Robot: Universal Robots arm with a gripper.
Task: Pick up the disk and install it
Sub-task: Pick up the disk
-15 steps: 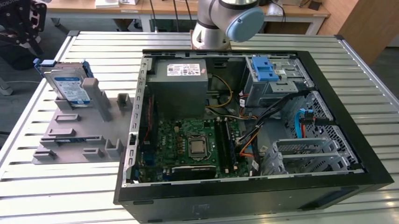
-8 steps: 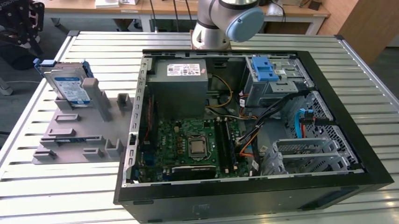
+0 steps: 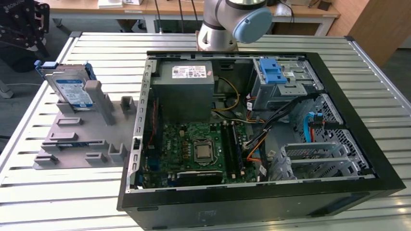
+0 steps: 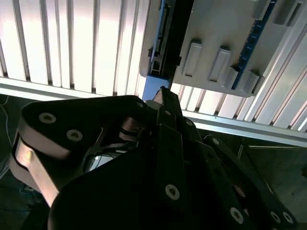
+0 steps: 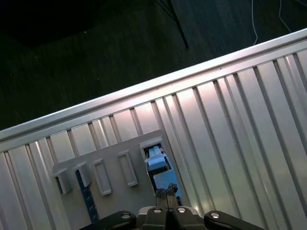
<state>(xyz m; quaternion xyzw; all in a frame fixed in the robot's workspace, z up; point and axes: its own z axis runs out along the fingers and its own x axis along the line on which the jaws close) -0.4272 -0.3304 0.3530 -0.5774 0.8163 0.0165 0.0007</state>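
Note:
The disk (image 3: 69, 89) stands on edge in a grey slotted fixture (image 3: 83, 139) on the table, at the exterior view's left. It is silver with a white-and-blue label and a blue carrier frame. My gripper (image 3: 29, 33) hangs dark above and behind it, near the table's edge, apart from the disk. In both wrist views I look down past the fingertips onto the disk's blue top edge (image 5: 156, 160) (image 4: 149, 86) in its slot. The gripper (image 5: 167, 194) (image 4: 163, 92) has its fingertips pressed together with nothing between them.
An open black computer case (image 3: 359, 120) lies in the middle of the slatted metal table (image 3: 64, 202), with a grey power-supply box (image 3: 186, 89), a motherboard (image 3: 199, 149) and a silver cage with a blue latch (image 3: 277, 74). The arm's base (image 3: 224, 24) stands behind it.

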